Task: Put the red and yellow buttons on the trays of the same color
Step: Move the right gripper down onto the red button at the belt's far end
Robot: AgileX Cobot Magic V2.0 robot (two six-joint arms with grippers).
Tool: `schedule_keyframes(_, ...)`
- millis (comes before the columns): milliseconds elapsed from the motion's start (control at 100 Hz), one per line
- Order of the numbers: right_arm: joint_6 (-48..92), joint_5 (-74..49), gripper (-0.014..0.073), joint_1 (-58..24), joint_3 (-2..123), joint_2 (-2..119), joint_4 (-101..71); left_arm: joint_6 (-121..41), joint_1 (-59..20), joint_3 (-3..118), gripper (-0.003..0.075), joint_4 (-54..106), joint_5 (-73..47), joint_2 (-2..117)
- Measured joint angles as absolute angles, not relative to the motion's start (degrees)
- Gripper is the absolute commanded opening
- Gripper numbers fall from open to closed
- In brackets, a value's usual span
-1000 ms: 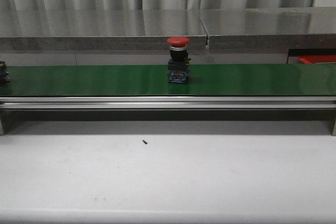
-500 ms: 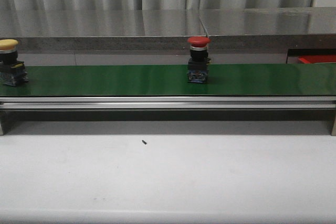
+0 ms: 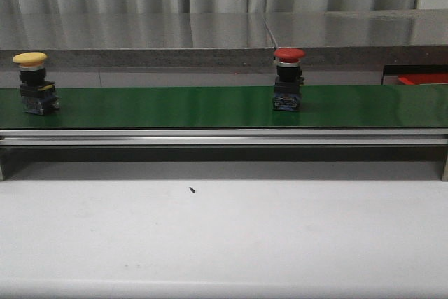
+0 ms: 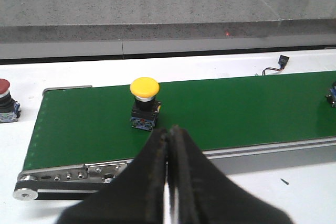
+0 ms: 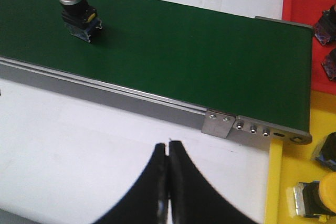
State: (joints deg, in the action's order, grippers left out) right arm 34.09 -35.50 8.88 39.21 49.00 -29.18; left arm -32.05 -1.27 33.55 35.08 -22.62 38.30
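The red button (image 3: 289, 78) stands upright on the green conveyor belt (image 3: 175, 106), a bit right of centre in the front view, while the yellow button (image 3: 33, 82) stands near the belt's left end. Both grippers hang back over the white table, left gripper (image 4: 170, 135) and right gripper (image 5: 168, 148) each with fingers pressed together and gripping nothing. The red tray (image 5: 307, 3) and yellow tray (image 5: 294, 182) sit just past the belt's right end (a few buttons already lie in them). These buttons look like rigid plastic, light and top-heavy, with a smooth rounded cap that would probably slip. The squarer black body under the cap seems the safer spot to pinch, from two flat sides.
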Motion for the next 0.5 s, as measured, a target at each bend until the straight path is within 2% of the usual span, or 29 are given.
schedule_keyframes(210,34.09,-35.28,-0.0062,8.88,39.21,49.00,-31.97,-32.05,-1.27,33.47,-0.0019,35.12,-22.53,38.30)
schedule_keyframes(280,34.09,-35.28,-0.0008,8.88,39.21,49.00,-32.33,-32.05,-1.27,33.47,-0.0019,35.12,-22.49,38.30)
schedule_keyframes(370,34.09,-35.86,0.0183,8.88,39.21,49.22,-32.47,-32.05,-1.27,33.47,-0.0019,35.12,-22.49,38.30)
schedule_keyframes(470,34.09,-36.72,0.0528,8.88,39.21,50.25,-32.56,-32.05,-1.27,33.47,-0.0019,35.12,-22.49,38.30)
schedule_keyframes(490,34.25,-36.72,0.0568,8.88,39.21,50.65,-32.56,-32.05,-1.27,33.47,-0.0019,35.12,-22.49,38.30)
schedule_keyframes(500,34.39,-36.72,0.0624,8.88,39.21,50.77,-32.56,-32.05,-1.27,33.47,-0.0019,35.12,-22.49,38.30)
